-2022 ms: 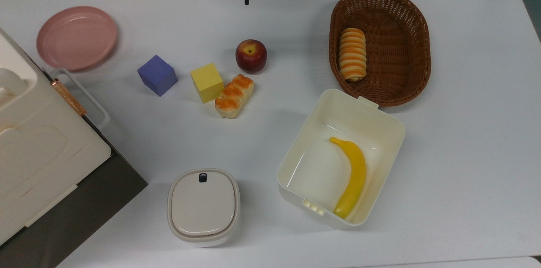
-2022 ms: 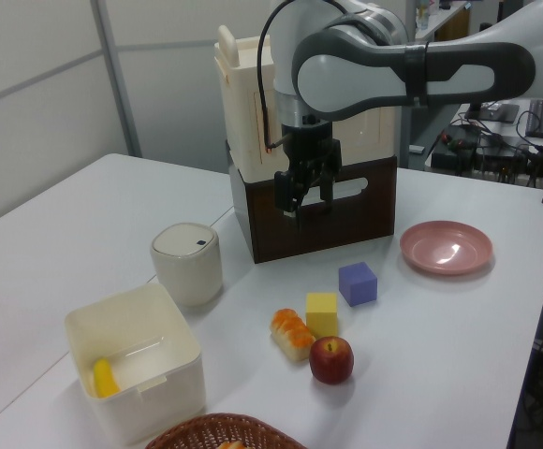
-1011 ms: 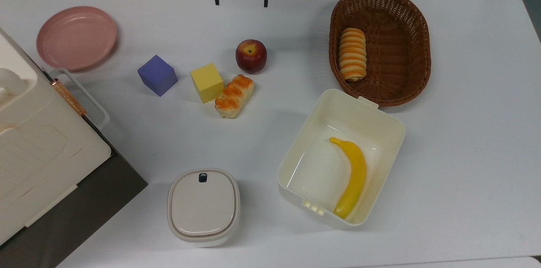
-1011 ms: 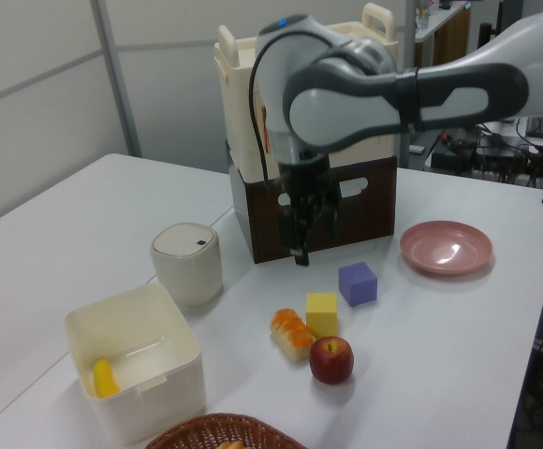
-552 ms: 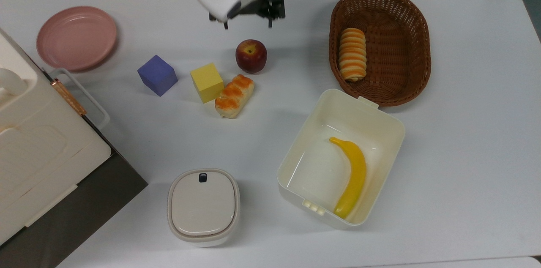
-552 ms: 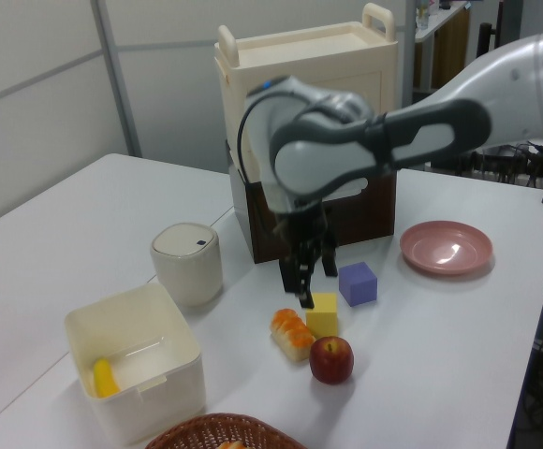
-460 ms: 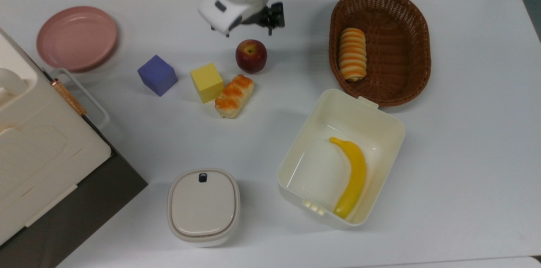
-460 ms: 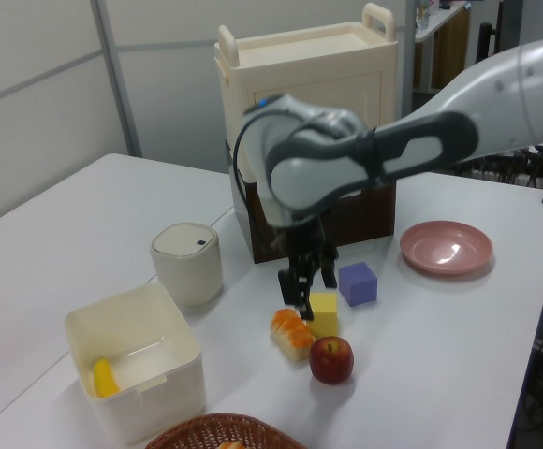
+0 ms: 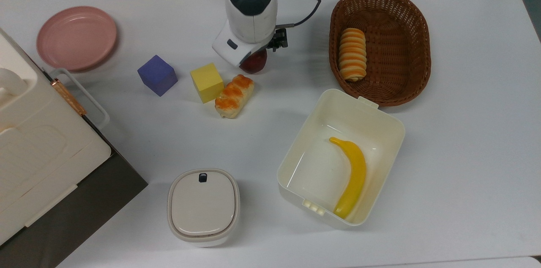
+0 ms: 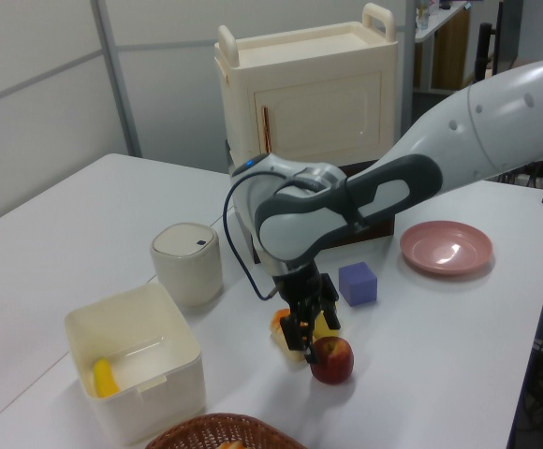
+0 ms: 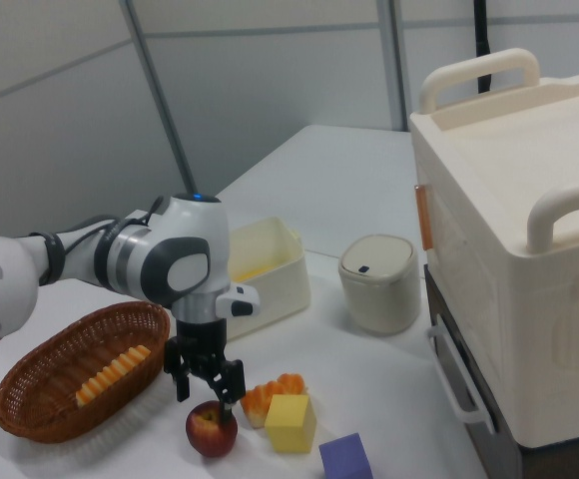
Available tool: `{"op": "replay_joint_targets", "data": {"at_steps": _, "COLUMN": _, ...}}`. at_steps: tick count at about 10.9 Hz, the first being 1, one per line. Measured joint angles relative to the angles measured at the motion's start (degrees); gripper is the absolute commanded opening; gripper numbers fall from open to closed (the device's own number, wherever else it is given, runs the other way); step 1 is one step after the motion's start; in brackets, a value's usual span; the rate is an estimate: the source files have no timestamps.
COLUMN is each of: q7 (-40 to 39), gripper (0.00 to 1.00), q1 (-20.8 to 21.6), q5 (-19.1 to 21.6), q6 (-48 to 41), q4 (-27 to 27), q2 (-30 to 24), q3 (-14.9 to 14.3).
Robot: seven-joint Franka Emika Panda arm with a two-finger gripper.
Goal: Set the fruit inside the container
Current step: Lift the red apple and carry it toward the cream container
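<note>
Over the last two seconds the gripper [image 11: 206, 384] has been lowered mostly straight down from high above the tabletop [image 9: 465, 154] to the apple [image 11: 212, 429]. In the right view the jaws are seen open, straddling the fruit's upper part; nothing is held yet. Contact cannot be confirmed, since the wrist hides most of the apple in the top view. The apple rests on the tabletop just beside the bread roll [image 9: 233, 95] and yellow cube [image 9: 206, 82]. The container [image 9: 382, 124], with a banana [image 9: 353, 177] inside, stands well apart. The approach is judged almost complete; closing and lifting remain.
</note>
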Motion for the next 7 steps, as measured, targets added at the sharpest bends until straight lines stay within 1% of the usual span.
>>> {"op": "replay_joint_targets", "data": {"at_steps": 1, "q7": 0.0, "gripper": 1.0, "q1": 0.0, "q5": -0.2, "q6": 0.2, "q4": -0.2, "q2": 0.9, "q3": 0.0}}
{"op": "replay_joint_targets", "data": {"at_steps": 2, "q7": -0.1, "gripper": 0.98, "q1": 0.0, "q5": -0.7, "q6": 1.2, "q4": -0.7, "q2": 1.6, "q3": 0.0}}
{"op": "replay_joint_targets", "data": {"at_steps": 3, "q7": -0.1, "gripper": 0.77, "q1": 0.0, "q5": -1.3, "q6": 2.4, "q4": -1.3, "q2": 2.0, "q3": 0.0}}
{"op": "replay_joint_targets", "data": {"at_steps": 4, "q7": -0.1, "gripper": 0.6, "q1": 0.0, "q5": -1.9, "q6": 3.1, "q4": -2.1, "q2": 2.1, "q3": 0.0}}
{"op": "replay_joint_targets", "data": {"at_steps": 5, "q7": -0.2, "gripper": 0.51, "q1": 0.0, "q5": -2.7, "q6": 3.2, "q4": -2.5, "q2": 2.2, "q3": 0.0}}
{"op": "replay_joint_targets", "data": {"at_steps": 7, "q7": -0.3, "gripper": 0.45, "q1": 0.3, "q5": -3.2, "q6": 3.2, "q4": -2.6, "q2": 2.0, "q3": 0.0}}
